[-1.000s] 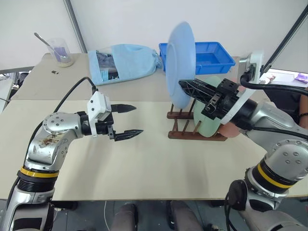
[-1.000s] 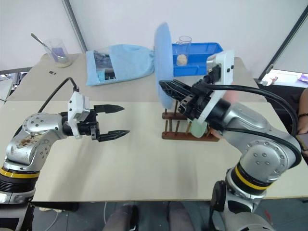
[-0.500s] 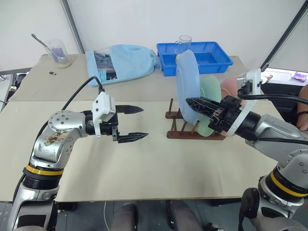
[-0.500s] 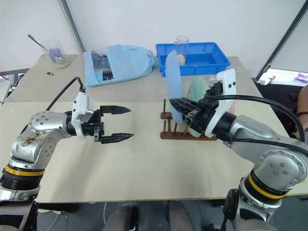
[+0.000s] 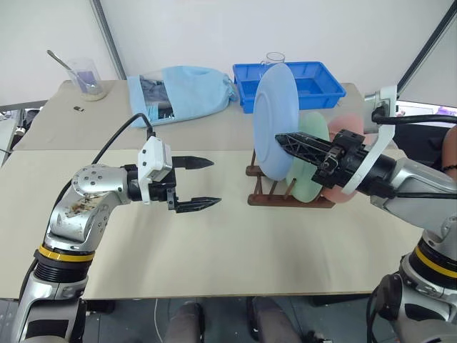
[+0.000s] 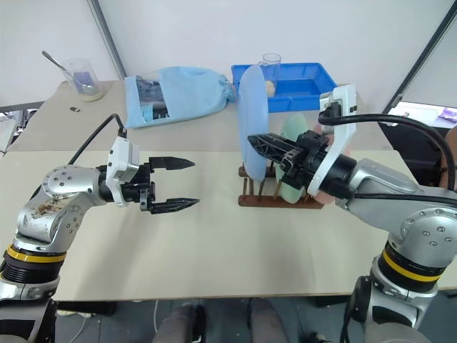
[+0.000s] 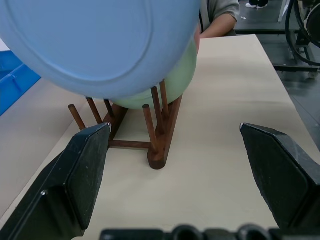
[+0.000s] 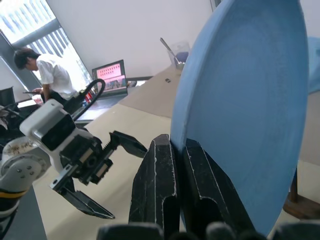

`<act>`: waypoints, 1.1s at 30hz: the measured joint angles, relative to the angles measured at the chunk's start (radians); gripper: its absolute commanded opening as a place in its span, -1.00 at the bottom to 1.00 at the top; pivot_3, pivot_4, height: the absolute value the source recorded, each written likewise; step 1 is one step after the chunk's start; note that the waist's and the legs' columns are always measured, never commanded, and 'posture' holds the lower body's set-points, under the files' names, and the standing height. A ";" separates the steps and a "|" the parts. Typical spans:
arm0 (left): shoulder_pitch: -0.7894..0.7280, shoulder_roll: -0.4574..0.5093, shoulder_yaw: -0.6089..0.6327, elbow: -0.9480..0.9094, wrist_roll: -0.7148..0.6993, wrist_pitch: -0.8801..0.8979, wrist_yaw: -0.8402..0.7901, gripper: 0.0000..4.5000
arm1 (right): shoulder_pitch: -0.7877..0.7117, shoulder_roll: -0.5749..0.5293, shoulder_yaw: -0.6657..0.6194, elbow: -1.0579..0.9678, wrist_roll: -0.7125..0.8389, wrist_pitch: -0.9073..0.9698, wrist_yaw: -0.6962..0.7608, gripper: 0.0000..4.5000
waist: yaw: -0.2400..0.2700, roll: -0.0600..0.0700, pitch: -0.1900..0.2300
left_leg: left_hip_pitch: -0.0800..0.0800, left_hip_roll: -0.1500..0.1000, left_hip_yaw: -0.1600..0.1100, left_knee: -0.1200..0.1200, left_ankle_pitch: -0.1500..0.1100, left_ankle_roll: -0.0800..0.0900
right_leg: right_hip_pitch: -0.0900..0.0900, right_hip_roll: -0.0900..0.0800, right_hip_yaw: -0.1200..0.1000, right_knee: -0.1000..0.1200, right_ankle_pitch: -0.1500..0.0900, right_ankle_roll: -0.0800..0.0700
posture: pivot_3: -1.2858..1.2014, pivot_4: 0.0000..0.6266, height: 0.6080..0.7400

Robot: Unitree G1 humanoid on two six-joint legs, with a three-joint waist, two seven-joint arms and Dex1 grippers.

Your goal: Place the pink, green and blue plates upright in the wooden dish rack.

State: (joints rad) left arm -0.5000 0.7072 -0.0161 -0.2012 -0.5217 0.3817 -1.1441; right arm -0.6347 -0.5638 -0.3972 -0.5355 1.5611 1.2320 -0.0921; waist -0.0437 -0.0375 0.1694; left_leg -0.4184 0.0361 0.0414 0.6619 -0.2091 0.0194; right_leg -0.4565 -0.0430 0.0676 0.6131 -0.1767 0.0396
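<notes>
Right end effector (image 5: 284, 138) is clamped on the blue plate (image 5: 275, 118), held on edge just above the front slots of the wooden dish rack (image 5: 275, 194), green plate (image 5: 310, 168) and pink plate (image 5: 346, 128) already slotted behind it, left end effector (image 5: 203, 183) wide open, farther off.

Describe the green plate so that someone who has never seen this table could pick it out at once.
Start at the beige table and find the dark wooden dish rack toward its right side. The green plate stands upright between the rack's pegs. It is the middle of three plates there: mint green, with the blue plate held up by the right tool on one side and the pink plate behind it.
</notes>
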 measured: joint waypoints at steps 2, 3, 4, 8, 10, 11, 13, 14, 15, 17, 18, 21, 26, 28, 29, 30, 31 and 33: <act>0.000 -0.001 0.001 0.000 0.000 0.000 0.001 0.97 | 0.031 -0.033 0.019 0.007 0.035 -0.033 -0.024 -1.00 | 0.002 0.000 0.000 | 0.000 0.000 0.000 0.000 0.000 0.000 | 0.000 0.000 0.000 0.000 0.000 0.000 | 0.03 -0.52 1.00; 0.000 -0.001 0.001 0.000 0.000 0.000 0.001 0.97 | 0.048 -0.049 0.032 0.010 0.040 -0.044 -0.032 -1.00 | 0.003 0.000 0.000 | -0.001 0.000 0.000 0.000 0.000 0.000 | 0.000 0.000 0.000 0.000 0.000 0.000 | 0.03 -0.52 1.00; 0.001 -0.002 0.001 0.000 0.000 0.000 0.002 0.97 | 0.069 -0.061 0.043 0.014 0.052 -0.057 -0.042 -1.00 | 0.003 0.000 0.000 | -0.001 0.000 0.000 0.000 0.000 0.000 | 0.000 0.000 0.000 -0.001 0.000 0.000 | 0.03 -0.52 1.00; 0.001 -0.008 0.001 0.000 -0.002 0.000 0.007 0.97 | 0.102 -0.093 0.083 0.019 0.073 -0.105 -0.062 -1.00 | 0.000 0.000 0.000 | -0.001 0.000 0.000 0.000 0.000 0.000 | 0.000 0.000 0.001 -0.001 0.000 0.000 | 0.03 -0.52 1.00; 0.001 -0.008 0.003 -0.003 -0.016 0.010 0.008 0.97 | 0.105 -0.105 0.103 0.023 0.072 -0.131 -0.064 -1.00 | -0.001 0.000 0.000 | 0.000 0.000 0.000 0.000 0.000 0.000 | 0.000 0.000 0.001 0.000 0.000 0.000 | 0.03 -0.52 1.00; 0.001 -0.008 0.005 -0.005 -0.023 0.015 0.009 0.97 | 0.106 -0.111 0.114 0.025 0.072 -0.141 -0.064 -1.00 | -0.001 0.000 0.000 | 0.000 0.000 0.000 0.000 0.000 0.001 | 0.000 0.000 0.001 0.000 0.000 0.000 | 0.03 -0.52 1.00; 0.003 -0.007 0.017 -0.007 -0.033 0.024 0.010 0.97 | 0.108 -0.116 0.133 0.032 0.071 -0.157 -0.064 -1.00 | 0.000 0.000 0.000 | 0.000 0.000 0.000 0.000 0.001 0.001 | 0.000 0.000 0.001 0.000 0.000 0.000 | 0.03 -0.52 1.00; 0.003 -0.004 0.021 -0.009 -0.035 0.032 0.010 0.97 | 0.107 -0.117 0.146 0.038 0.072 -0.164 -0.065 -1.00 | 0.000 0.000 0.000 | 0.000 0.000 0.000 0.000 0.001 0.001 | 0.000 0.000 0.001 0.000 0.000 0.001 | 0.03 -0.52 1.00; 0.004 -0.003 0.023 -0.011 -0.035 0.035 0.009 0.97 | 0.103 -0.117 0.159 0.049 0.072 -0.170 -0.069 -1.00 | 0.000 0.000 0.000 | 0.000 0.000 0.000 0.000 0.001 0.001 | 0.000 0.000 0.001 0.000 0.000 0.001 | 0.03 -0.52 1.00; 0.005 -0.002 0.025 -0.019 -0.039 0.038 0.006 0.97 | 0.095 -0.120 0.183 0.076 0.072 -0.179 -0.085 -1.00 | 0.000 0.000 0.000 | 0.000 -0.001 0.000 0.000 0.001 0.002 | 0.000 0.000 0.001 0.000 0.000 0.001 | 0.03 -0.52 1.00; 0.005 -0.002 0.026 -0.022 -0.040 0.038 0.005 0.97 | 0.093 -0.123 0.191 0.087 0.072 -0.180 -0.089 -1.00 | 0.001 0.000 0.000 | -0.001 -0.001 0.000 0.000 0.001 0.002 | 0.000 0.000 0.001 0.000 0.000 0.001 | 0.03 -0.52 1.00; 0.007 -0.002 0.033 -0.023 -0.041 0.038 0.006 0.99 | 0.082 -0.133 0.210 0.117 0.071 -0.181 -0.107 -0.83 | 0.001 0.000 0.000 | -0.001 -0.001 0.000 0.000 0.001 0.002 | 0.000 0.000 0.002 -0.001 0.001 0.001 | 0.03 -0.52 1.00; 0.012 -0.002 0.035 -0.027 -0.041 0.038 0.014 1.00 | 0.050 -0.140 0.227 0.136 0.064 -0.192 -0.118 -0.09 | 0.002 0.000 0.000 | -0.001 -0.001 0.000 0.000 0.001 0.002 | 0.000 0.000 0.001 -0.001 0.001 0.001 | 0.03 -0.52 1.00; 0.016 -0.002 0.035 -0.028 -0.041 0.038 0.018 1.00 | 0.036 -0.141 0.229 0.136 0.058 -0.199 -0.118 0.22 | 0.002 0.000 0.000 | -0.001 -0.001 0.000 0.000 0.001 0.002 | 0.000 0.000 0.001 -0.001 0.001 0.001 | 0.03 -0.52 1.00; 0.018 -0.003 0.035 -0.028 -0.041 0.038 0.019 1.00 | 0.027 -0.142 0.229 0.136 0.052 -0.200 -0.118 0.37 | 0.001 0.000 0.000 | -0.001 -0.001 0.000 0.000 0.001 0.002 | 0.000 0.000 0.002 -0.001 0.001 0.001 | 0.03 -0.52 1.00; 0.021 -0.003 0.035 -0.028 -0.039 0.038 0.022 1.00 | 0.019 -0.146 0.229 0.136 0.047 -0.200 -0.115 0.54 | 0.002 0.000 0.000 | -0.001 -0.001 0.000 0.000 0.001 0.002 | 0.000 0.000 0.002 -0.001 0.001 0.001 | 0.03 -0.52 1.00; 0.024 -0.003 0.035 -0.028 -0.036 0.038 0.024 1.00 | 0.011 -0.151 0.231 0.135 0.036 -0.200 -0.107 0.71 | 0.002 0.000 0.000 | -0.001 -0.001 0.000 0.000 0.001 0.002 | 0.000 0.000 0.002 -0.001 0.001 0.001 | 0.03 -0.52 1.00; 0.025 -0.003 0.035 -0.027 -0.030 0.038 0.031 1.00 | -0.013 -0.169 0.235 0.133 0.005 -0.200 -0.084 0.98 | 0.002 0.000 0.000 | -0.001 -0.001 0.000 0.000 0.001 0.002 | 0.000 0.000 0.001 0.000 0.001 0.001 | 0.03 -0.52 1.00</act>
State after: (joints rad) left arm -0.4749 0.7046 0.0185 -0.2280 -0.5516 0.4196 -1.1129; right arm -0.6477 -0.7326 -0.1618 -0.4024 1.5665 1.0319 -0.1763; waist -0.0417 -0.0375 0.1694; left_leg -0.4194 0.0353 0.0414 0.6621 -0.2080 0.0213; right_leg -0.4565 -0.0430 0.0691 0.6127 -0.1760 0.0406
